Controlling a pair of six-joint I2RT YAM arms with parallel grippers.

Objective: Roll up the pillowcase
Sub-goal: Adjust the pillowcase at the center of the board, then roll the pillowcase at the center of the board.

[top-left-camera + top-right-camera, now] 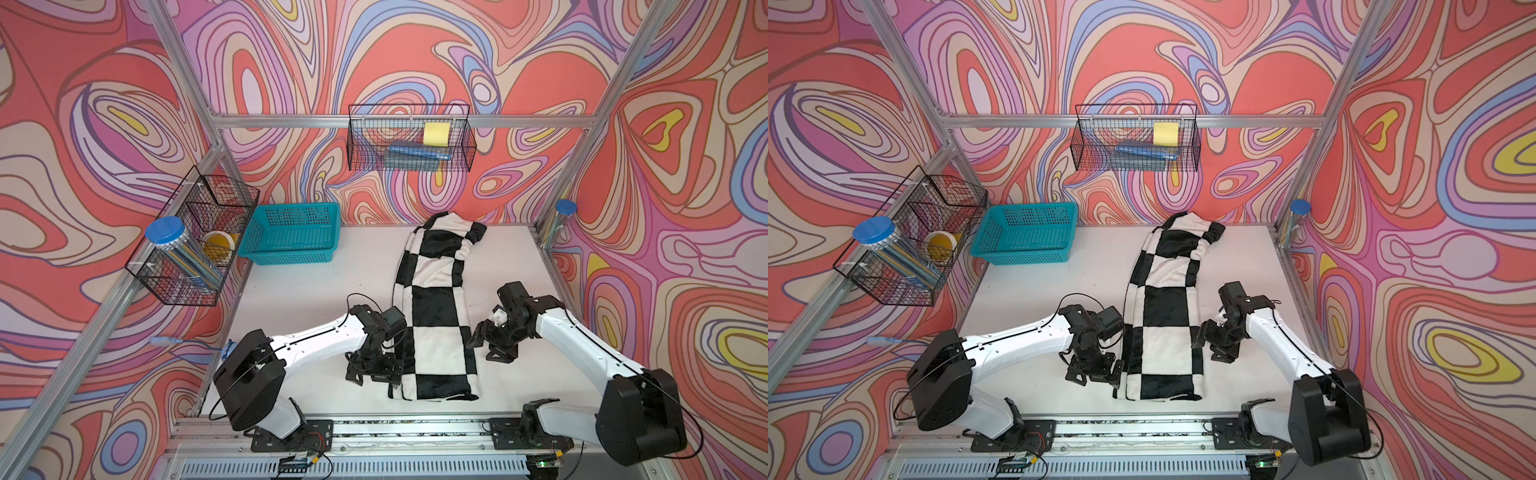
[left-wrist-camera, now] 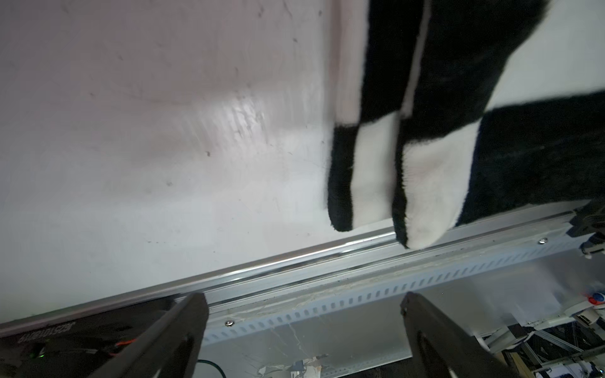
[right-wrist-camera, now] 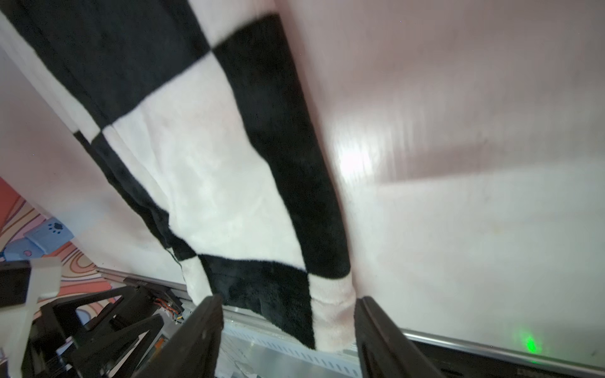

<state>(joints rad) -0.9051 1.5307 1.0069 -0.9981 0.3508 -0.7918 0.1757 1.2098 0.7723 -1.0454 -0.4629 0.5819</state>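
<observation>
The plush black-and-white checkerboard pillowcase [image 1: 436,299] lies on the white desk [image 1: 311,299] as a long narrow strip. Its long axis runs from the near edge toward the back wall. The left pincer [image 1: 374,372] stands spread and empty just beside the strip's left edge, close to the near end. The right pincer [image 1: 486,343], also spread and gripping nothing, sits just off the right edge, slightly farther up. The near short end looks the likeliest place to start rolling, and the left arm is nearer to it.
</observation>
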